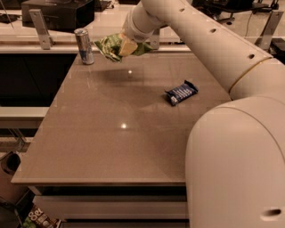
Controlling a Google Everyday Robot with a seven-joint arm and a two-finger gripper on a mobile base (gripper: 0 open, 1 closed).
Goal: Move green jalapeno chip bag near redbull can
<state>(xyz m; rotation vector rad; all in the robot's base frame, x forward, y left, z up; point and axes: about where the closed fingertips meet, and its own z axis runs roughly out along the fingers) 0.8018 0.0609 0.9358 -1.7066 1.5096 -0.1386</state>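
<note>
The green jalapeno chip bag (109,46) is a crinkly light-green foil bag, held in the air above the table's far left part. My gripper (124,45) is shut on the bag, at the end of the white arm that reaches in from the right. The redbull can (84,46), slim and silver-blue, stands upright at the table's far left corner, just left of the bag with a small gap between them. The bag's shadow (115,75) falls on the table below it.
A small dark-blue wrapped bar (181,92) lies on the table (111,133) right of centre. My white arm and body (236,147) fill the right side. A dark box (58,13) and metal brackets (40,29) stand behind the table.
</note>
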